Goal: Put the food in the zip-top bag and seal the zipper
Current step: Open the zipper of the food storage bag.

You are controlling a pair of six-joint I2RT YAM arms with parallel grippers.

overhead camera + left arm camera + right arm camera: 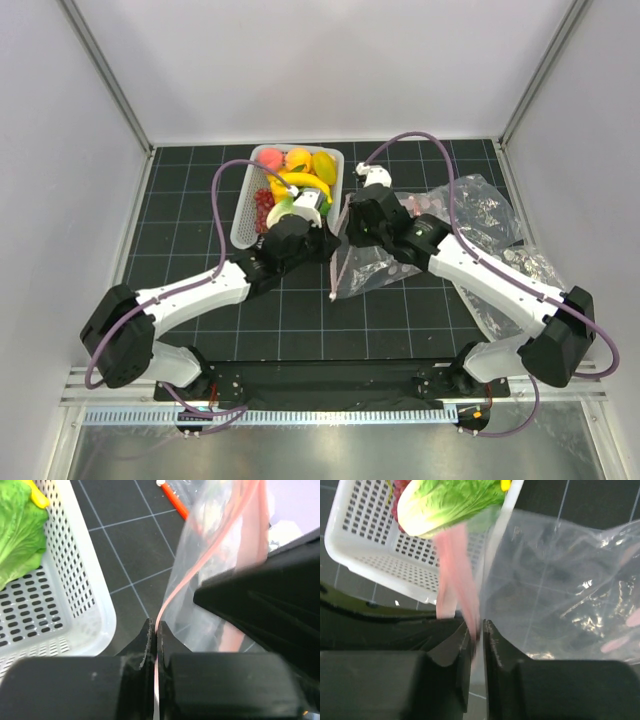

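Observation:
The toy food lies in a white basket [243, 225]: peach [270, 158], orange fruit [297, 158], banana [290, 183], grapes [263, 205] and cabbage [284, 207]. A clear bag [490, 215] lies crumpled at the right, partly under my right arm. Between the arms hangs the dotted zip-top bag [365, 268] with an orange-red strip [339, 262]. My left gripper [333, 238] [157, 630] is shut on that strip [172, 592]. My right gripper [348, 222] [479, 630] is slightly open at the same bag's edge [560, 580].
The basket [75, 590] [370, 545] stands close beside both grippers, with the cabbage [17, 530] [450, 500] at its near end. The two wrists are almost touching. Grey walls close in the black gridded mat [190, 220] on three sides.

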